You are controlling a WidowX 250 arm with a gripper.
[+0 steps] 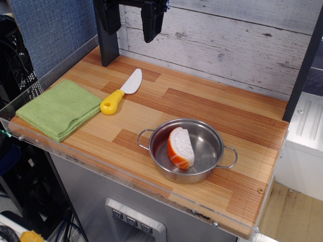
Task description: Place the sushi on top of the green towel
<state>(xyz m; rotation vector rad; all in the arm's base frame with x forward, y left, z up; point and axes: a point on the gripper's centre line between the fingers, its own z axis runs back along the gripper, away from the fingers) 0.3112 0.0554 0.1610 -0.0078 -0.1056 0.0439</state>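
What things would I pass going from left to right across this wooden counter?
Green towel → toy knife with its yellow handle → steel pot, with the sushi lying inside it. The gripper hangs above the back of the counter, not on it.

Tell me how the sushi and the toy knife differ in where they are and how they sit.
The sushi sits inside the steel pot, tilted against its wall; the toy knife lies flat on the bare wooden table. The sushi is a stubby half-oval, white with orange; the knife is long, with a yellow handle. The knife lies near the green towel; the sushi is farther away. Both have white parts, and the gripper touches neither.
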